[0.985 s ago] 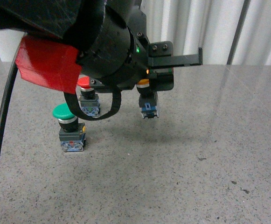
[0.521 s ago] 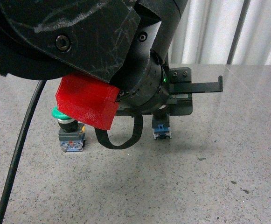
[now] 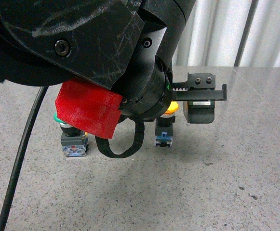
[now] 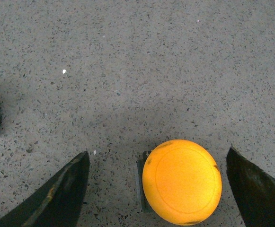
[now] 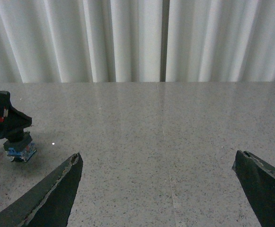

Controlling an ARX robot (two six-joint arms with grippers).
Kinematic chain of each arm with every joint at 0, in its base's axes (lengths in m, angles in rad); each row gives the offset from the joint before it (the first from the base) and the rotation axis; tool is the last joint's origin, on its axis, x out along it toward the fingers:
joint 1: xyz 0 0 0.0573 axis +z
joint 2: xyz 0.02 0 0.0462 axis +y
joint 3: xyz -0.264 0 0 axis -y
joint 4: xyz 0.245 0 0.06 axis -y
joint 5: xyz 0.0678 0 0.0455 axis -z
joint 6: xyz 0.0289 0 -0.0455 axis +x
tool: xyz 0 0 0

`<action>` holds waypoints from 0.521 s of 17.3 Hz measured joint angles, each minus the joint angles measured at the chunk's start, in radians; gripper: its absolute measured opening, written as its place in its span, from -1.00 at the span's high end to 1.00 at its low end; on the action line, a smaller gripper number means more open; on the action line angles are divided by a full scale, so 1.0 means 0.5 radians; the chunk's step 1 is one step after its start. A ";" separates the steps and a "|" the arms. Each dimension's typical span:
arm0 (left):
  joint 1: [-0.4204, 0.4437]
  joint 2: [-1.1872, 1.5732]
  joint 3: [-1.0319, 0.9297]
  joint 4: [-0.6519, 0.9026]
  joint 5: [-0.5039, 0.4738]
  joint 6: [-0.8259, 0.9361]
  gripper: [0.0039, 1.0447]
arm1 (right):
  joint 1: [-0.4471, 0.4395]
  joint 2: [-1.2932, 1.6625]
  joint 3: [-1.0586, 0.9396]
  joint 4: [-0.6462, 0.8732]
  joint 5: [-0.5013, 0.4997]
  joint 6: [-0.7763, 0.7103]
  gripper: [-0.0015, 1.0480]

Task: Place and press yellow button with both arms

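1. Yellow button (image 3: 171,107): orange-yellow domed cap, black body, blue-grey base. It stands upright on the speckled grey table (image 3: 217,183), right of the green button (image 3: 73,144).
2. From my left wrist, the cap is round and smooth, with a faint ring near the rim and small dark marks at the edge.
3. Count: one green button, half hidden behind the red block (image 3: 84,113) on my arm, one yellow button, and one red button hidden behind the arm. A blue-grey base shows at the edge of the left wrist view; can't tell whose.
4. Left arm (image 3: 82,43) fills the upper left of the front view, bent down over the yellow button. Left gripper (image 4: 157,151) is spread wide, fingers either side of the cap, not touching it.
5. Right gripper (image 5: 157,153) is spread and empty, low over the table, facing the curtain (image 5: 128,38), well apart from the yellow button.
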 joint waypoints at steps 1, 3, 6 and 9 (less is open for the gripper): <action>0.000 -0.010 0.000 0.005 -0.003 0.014 -0.80 | 0.000 0.000 0.000 0.000 0.000 0.000 -0.87; 0.031 -0.118 -0.033 0.074 -0.037 0.097 -0.86 | 0.000 0.000 0.000 0.000 0.000 0.000 -0.87; 0.120 -0.343 -0.115 0.192 -0.147 0.259 -0.88 | 0.000 0.000 0.000 0.000 0.000 0.000 -0.87; 0.251 -0.613 -0.269 0.301 -0.268 0.465 -0.88 | 0.000 0.000 0.000 0.000 0.000 0.000 -0.87</action>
